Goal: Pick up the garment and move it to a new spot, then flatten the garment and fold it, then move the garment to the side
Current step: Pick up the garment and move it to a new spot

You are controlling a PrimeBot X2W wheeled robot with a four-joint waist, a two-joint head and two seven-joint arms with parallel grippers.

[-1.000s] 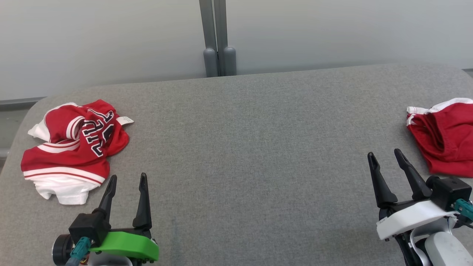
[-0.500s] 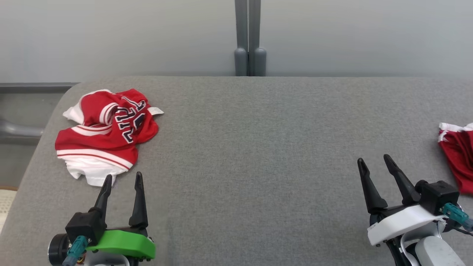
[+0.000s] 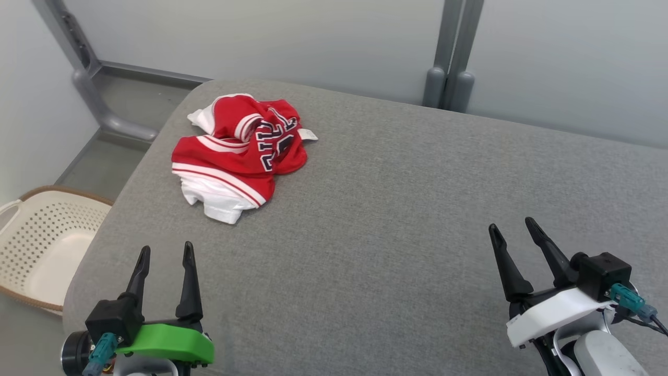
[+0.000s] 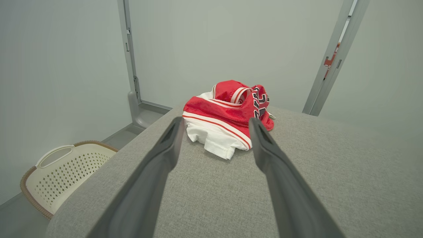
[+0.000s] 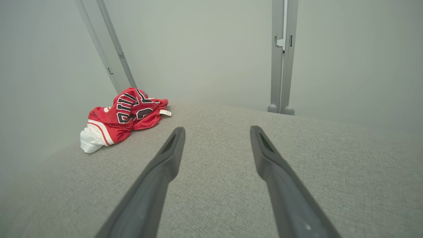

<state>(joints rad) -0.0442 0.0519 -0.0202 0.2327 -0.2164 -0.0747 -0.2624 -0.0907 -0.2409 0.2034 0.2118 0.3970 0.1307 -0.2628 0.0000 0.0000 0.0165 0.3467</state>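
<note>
The garment (image 3: 240, 154), a crumpled red and white jersey with dark lettering, lies bunched near the far left corner of the grey table (image 3: 396, 209). It also appears ahead of the fingers in the left wrist view, garment (image 4: 228, 115), and off to the left in the right wrist view, garment (image 5: 122, 117). My left gripper (image 3: 165, 250) hovers open near the front left edge, a short way in front of the garment, holding nothing. My right gripper (image 3: 512, 230) stands open at the front right, far from it, also empty.
A cream perforated laundry basket (image 3: 36, 245) sits on the floor left of the table, basket (image 4: 62, 172). Grey wall panels and metal posts (image 3: 449, 68) stand behind the table. The broad grey surface stretches between the two grippers.
The camera has turned to the left, so the garment sits nearer the middle and the basket has come into view. A second red cloth at the right has left the picture. Both grippers stay open.
</note>
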